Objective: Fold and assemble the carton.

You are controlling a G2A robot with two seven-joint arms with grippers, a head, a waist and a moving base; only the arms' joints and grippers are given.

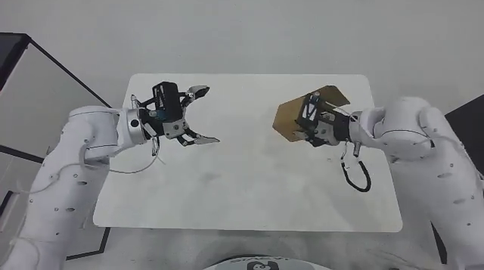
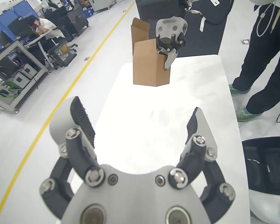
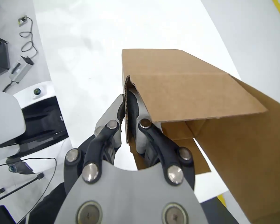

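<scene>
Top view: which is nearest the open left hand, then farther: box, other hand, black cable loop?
1. Carton, straight across from it.
2. Right hand, gripping the carton's far edge.
3. Black cable loop, farthest, beside the right wrist.

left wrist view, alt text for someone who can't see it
The left gripper is open and empty above a white table. Across the table, the right gripper is shut on a wall of an upright brown carton, one top flap raised.

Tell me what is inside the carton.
One jaw of the right gripper sits inside the carton, pinching its wall; bare cardboard shows beside it. A folded flap covers the rest of the inside.
</scene>
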